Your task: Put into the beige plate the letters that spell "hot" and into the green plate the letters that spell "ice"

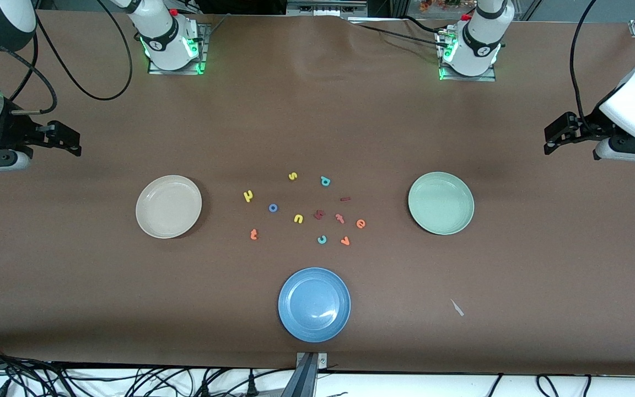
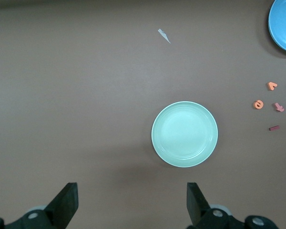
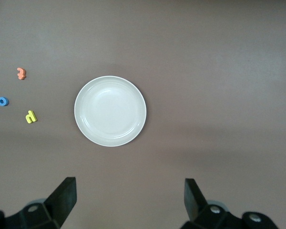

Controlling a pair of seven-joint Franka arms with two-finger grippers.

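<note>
The beige plate [image 1: 168, 207] [image 3: 110, 110] lies bare toward the right arm's end, the green plate [image 1: 441, 203] [image 2: 184, 134] bare toward the left arm's end. Between them lie the yellow h [image 1: 248, 196] [image 3: 31, 116], blue o [image 1: 273, 208] [image 3: 3, 101], orange t [image 1: 253, 235] [image 3: 21, 73], dark red i [image 1: 345, 199] [image 2: 274, 128], teal c [image 1: 322, 239] and orange e [image 1: 360, 223] [image 2: 259, 104]. My right gripper [image 1: 72, 142] [image 3: 129, 198] hangs open and empty over the table's end beside the beige plate. My left gripper [image 1: 550, 140] [image 2: 132, 200] hangs open and empty beside the green plate.
A blue plate [image 1: 314, 304] [image 2: 283, 24] lies nearer the front camera than the letters. Other letters mix in: yellow s [image 1: 292, 176], teal a-like [image 1: 325, 181], yellow u [image 1: 298, 219], larger dark red one [image 1: 319, 214]. A pale sliver [image 1: 457, 307] lies near the front edge.
</note>
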